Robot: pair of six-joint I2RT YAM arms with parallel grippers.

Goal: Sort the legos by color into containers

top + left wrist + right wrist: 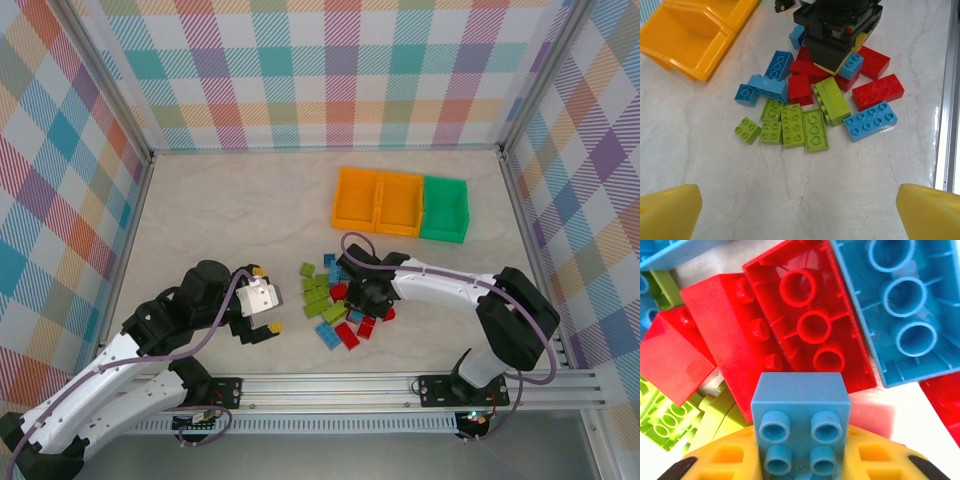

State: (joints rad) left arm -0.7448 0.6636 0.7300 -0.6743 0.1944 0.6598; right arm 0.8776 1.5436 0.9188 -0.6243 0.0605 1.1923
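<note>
The left end effector (268, 298) stands wide open over the tabletop (220, 210), with the legos (325, 305) heaped just to its right, where the right end effector (352, 290) pinches narrow on a small blue brick (800, 422), the containers (380, 203) well beyond it.

No writing, number, brand mark or sign can be read. The blue lego (800, 405), seen close in the right wrist view, looks plain on top. The other legos (805, 127), the containers (381, 200) and the checked walls (300, 70) bear no legible marks.
</note>
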